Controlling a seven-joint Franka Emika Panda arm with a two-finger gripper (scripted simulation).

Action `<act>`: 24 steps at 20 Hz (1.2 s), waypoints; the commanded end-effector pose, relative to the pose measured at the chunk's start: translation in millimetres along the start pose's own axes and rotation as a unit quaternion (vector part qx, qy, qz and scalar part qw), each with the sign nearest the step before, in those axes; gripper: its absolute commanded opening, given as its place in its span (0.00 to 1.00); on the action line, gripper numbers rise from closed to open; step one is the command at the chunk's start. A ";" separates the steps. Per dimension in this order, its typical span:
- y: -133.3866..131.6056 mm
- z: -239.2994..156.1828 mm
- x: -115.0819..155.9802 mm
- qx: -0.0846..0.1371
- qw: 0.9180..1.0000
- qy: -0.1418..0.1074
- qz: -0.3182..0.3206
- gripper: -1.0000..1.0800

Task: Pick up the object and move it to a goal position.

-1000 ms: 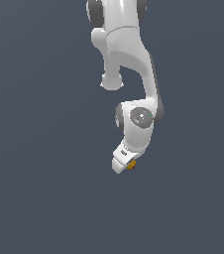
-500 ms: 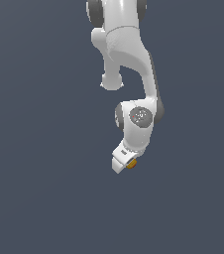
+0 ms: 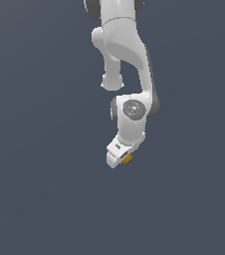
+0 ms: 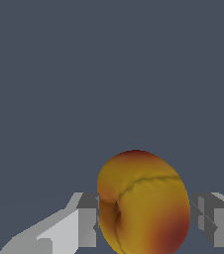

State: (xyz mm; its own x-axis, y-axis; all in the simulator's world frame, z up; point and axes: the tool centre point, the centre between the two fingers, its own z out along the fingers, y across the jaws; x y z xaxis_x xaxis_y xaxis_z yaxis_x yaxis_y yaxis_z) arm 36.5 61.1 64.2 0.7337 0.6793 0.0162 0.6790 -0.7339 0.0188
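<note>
Fruit's in the grip, carry half still to go.

Small round yellow-orange fruit ball w/ a red patch [image 4: 143,203] sits between the white robot gripper's [image 3: 123,158] grey fingers [image 4: 86,223], which look closed onto it from both sides, touching. In the exterior view it peeks out just beside the gripper tip. Pick-up looks done, I'd say; no goal marker visible anywhere on the plain dark grey backdrop [image 3: 35,174], so can't tell how much travel is left.
</note>
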 end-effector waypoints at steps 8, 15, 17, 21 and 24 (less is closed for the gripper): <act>13.7 -39.5 -71.3 0.001 1.000 -0.002 -0.001 0.00; 28.3 -80.6 -145.6 0.004 1.000 -0.003 -0.002 0.00; 32.7 -92.4 -166.7 0.005 1.000 -0.004 -0.002 0.00; 41.5 -115.6 -207.0 0.007 1.000 -0.005 -0.003 0.00; 47.9 -131.8 -234.6 0.008 1.000 -0.005 -0.003 0.00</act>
State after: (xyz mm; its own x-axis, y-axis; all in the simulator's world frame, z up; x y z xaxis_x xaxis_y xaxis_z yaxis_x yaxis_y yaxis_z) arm -97.8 -121.5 184.7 0.7301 0.6833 0.0057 0.6833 -0.7301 0.0043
